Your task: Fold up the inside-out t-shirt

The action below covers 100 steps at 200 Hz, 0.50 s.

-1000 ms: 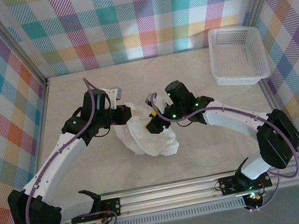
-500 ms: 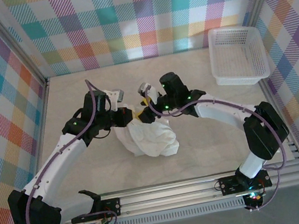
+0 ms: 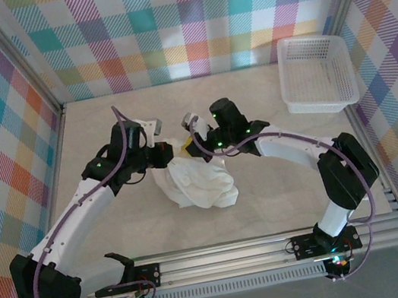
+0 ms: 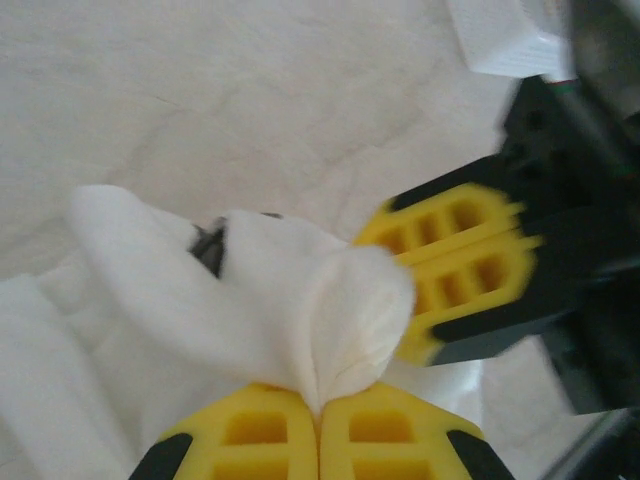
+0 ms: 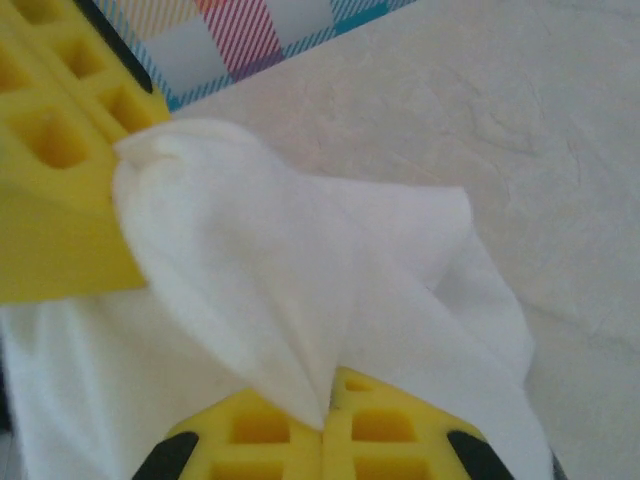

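Observation:
The white inside-out t-shirt (image 3: pixel 201 183) hangs bunched in the middle of the table, held up by both arms. My left gripper (image 3: pixel 172 151) is shut on a fold of its cloth (image 4: pixel 300 310). My right gripper (image 3: pixel 189 147) is shut on another fold (image 5: pixel 290 290) close beside it. The two sets of yellow fingers almost touch: the right gripper's fingers (image 4: pixel 455 260) fill the right of the left wrist view, and the left gripper's fingers (image 5: pixel 50 190) sit at the left of the right wrist view.
A white plastic mesh basket (image 3: pixel 316 73) stands at the back right corner. Checked walls (image 3: pixel 177 22) close in the table on three sides. Bare beige tabletop (image 3: pixel 101 120) lies around the shirt.
My right gripper has swung left and towards the back, coming up open to the left gripper, and has just shut on the cloth. The shirt's top has bunched tighter. The left arm has barely moved.

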Motion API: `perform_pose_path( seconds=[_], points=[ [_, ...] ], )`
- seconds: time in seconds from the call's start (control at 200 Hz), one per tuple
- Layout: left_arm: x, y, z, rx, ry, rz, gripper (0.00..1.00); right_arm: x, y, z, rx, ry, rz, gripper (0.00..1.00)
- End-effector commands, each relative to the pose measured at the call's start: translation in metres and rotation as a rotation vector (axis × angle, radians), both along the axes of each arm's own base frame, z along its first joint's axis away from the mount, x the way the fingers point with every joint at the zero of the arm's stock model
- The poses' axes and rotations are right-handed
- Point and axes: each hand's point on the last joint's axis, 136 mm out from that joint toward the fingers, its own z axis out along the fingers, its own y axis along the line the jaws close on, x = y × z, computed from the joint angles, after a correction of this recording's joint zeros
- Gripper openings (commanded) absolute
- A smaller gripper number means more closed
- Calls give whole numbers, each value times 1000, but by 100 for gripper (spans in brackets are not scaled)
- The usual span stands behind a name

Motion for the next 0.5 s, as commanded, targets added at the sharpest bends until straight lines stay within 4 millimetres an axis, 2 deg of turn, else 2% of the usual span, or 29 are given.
perform_pose_path(
  seconds=[0.0, 0.11, 0.195, 0.225, 0.36, 0.495],
  points=[
    [13, 30, 4, 91, -24, 118, 0, -4, -23, 83, 261, 89, -13, 0],
    [24, 21, 10, 77, -50, 91, 0, -16, -43, 130, 407, 179, 33, 0],
    [37, 21, 4, 110, -51, 105, 0, -27, -48, 154, 469, 247, 89, 0],
    [41, 23, -1, 135, -48, 117, 3, -31, -48, 160, 477, 271, 106, 0],
    [58, 38, -16, 230, -59, 188, 23, -33, -47, 171, 481, 364, 112, 0],
    [58, 57, -14, 239, -64, 240, 36, -21, -57, 163, 468, 314, 14, 0]
  ],
)
